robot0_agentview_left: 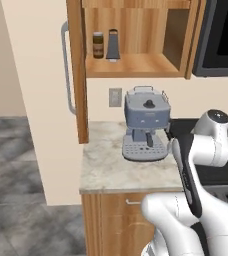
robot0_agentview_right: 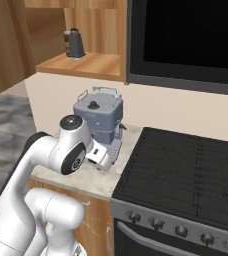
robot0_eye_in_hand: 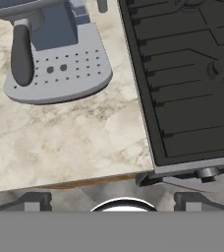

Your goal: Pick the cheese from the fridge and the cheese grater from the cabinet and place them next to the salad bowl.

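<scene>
The cabinet (robot0_agentview_left: 136,65) hangs open above the counter, its door (robot0_agentview_left: 77,75) swung out to the left. On its wooden shelf the dark tapered cheese grater (robot0_agentview_left: 113,46) (robot0_agentview_right: 76,44) stands upright beside a brown jar (robot0_agentview_left: 98,45). My gripper (robot0_eye_in_hand: 113,202) hovers over the floor just in front of the marble counter (robot0_eye_in_hand: 60,142), well below the shelf. It is open and holds nothing. The cheese, the fridge and the salad bowl are out of view.
A grey-blue coffee machine (robot0_agentview_left: 145,125) (robot0_agentview_right: 98,120) stands on the counter under the cabinet, its drip tray (robot0_eye_in_hand: 60,74) just ahead of my hand. A black stove (robot0_agentview_right: 186,165) (robot0_eye_in_hand: 187,78) adjoins the counter on the right, with a dark microwave (robot0_agentview_right: 186,35) above it.
</scene>
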You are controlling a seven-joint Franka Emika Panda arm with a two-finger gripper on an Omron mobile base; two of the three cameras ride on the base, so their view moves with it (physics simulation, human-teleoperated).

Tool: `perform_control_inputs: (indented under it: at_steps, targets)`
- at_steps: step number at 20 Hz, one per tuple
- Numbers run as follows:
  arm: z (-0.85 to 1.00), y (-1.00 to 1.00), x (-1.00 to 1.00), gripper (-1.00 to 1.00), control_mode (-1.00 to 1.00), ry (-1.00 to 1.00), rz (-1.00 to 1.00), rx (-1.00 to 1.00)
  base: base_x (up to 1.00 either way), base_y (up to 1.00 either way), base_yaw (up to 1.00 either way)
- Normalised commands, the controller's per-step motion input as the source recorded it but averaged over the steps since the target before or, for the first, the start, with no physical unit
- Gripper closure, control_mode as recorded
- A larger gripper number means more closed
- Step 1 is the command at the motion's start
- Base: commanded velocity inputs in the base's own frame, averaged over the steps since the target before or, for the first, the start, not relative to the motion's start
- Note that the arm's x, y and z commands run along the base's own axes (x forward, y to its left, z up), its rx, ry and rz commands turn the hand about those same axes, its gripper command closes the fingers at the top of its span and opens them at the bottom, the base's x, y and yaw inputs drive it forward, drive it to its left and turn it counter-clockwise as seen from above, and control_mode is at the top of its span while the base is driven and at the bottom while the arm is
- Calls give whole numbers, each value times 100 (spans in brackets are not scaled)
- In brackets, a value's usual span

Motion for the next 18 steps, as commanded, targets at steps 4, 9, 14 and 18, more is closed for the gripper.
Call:
perform_control_inputs:
  at_steps: [4, 9, 14, 18]
  targets:
    - [0, 0, 0, -100, 100, 0, 0, 0, 27, 13, 20]
    - [0, 0, 0, -100, 100, 0, 0, 0, 39, 13, 19]
    - [0, 0, 0, -100, 100, 0, 0, 0, 22, 40, 6]
    - [0, 0, 0, -100, 100, 0, 0, 0, 30, 50, 3]
